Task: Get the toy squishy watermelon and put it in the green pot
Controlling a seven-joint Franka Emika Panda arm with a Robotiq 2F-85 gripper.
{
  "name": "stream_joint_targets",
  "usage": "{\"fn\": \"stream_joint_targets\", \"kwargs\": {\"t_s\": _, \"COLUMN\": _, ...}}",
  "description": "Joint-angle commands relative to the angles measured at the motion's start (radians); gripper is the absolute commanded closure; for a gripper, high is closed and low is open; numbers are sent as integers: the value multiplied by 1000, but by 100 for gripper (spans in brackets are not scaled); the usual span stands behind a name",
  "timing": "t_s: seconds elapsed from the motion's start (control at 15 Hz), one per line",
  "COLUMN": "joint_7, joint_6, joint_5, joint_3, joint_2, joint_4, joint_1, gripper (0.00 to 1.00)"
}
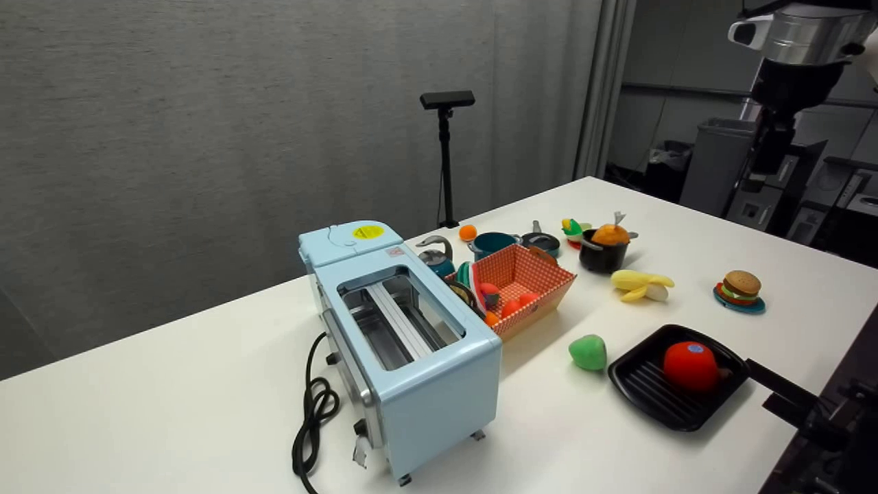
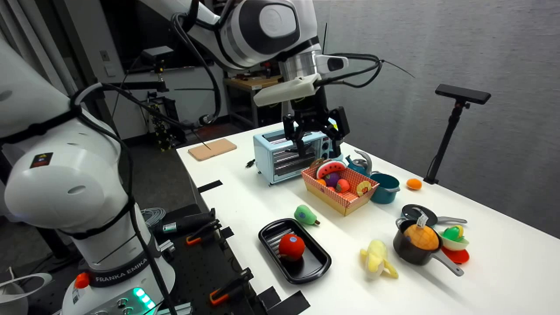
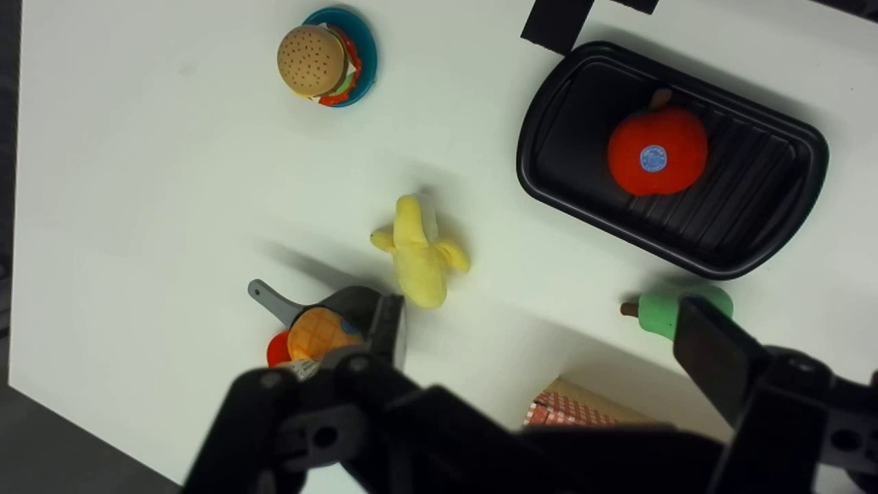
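The toy watermelon slice, red with dark seeds and a green-white rind, stands among other toy fruit in the red-checked basket; it shows in both exterior views (image 1: 468,276) (image 2: 331,166). The green pot, a teal one with grey handles, stands right behind the basket in both exterior views (image 1: 491,245) (image 2: 385,192). My gripper is open and empty, raised well above the table, in both exterior views (image 1: 756,180) (image 2: 319,153). Its spread fingers also show in the wrist view (image 3: 540,319). The watermelon and the pot are out of sight in the wrist view.
The basket (image 2: 323,197) stands beside a blue toaster oven (image 1: 439,405) and a teal kettle (image 2: 359,165). A green pear (image 2: 306,215), a black tray (image 2: 321,267) with a red apple, a banana (image 2: 375,258) and a dark pot (image 2: 413,253) holding an orange toy are nearby.
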Motion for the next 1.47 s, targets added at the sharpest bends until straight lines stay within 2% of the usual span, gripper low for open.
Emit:
{"fn": "stream_joint_targets", "kwargs": {"t_s": 0.0, "joint_7": 42, "joint_6": 21, "joint_5": -26, "joint_3": 22, "joint_2": 66, "joint_4": 58, "joint_1": 20, "gripper": 0}}
{"fn": "stream_joint_targets", "kwargs": {"t_s": 0.73, "joint_7": 112, "joint_6": 22, "joint_5": -21, "joint_3": 103, "joint_2": 206, "joint_4": 177, "joint_1": 88, "gripper": 0}}
{"fn": "stream_joint_targets", "kwargs": {"t_s": 1.0, "joint_7": 78, "joint_6": 22, "joint_5": 3, "joint_3": 104, "joint_2": 180, "joint_4": 190, "joint_1": 113, "gripper": 0}}
{"fn": "stream_joint_targets", "kwargs": {"t_s": 1.4, "joint_7": 83, "joint_6": 11, "joint_5": -2, "joint_3": 98, "joint_2": 198, "joint_4": 179, "joint_1": 112, "gripper": 0}}
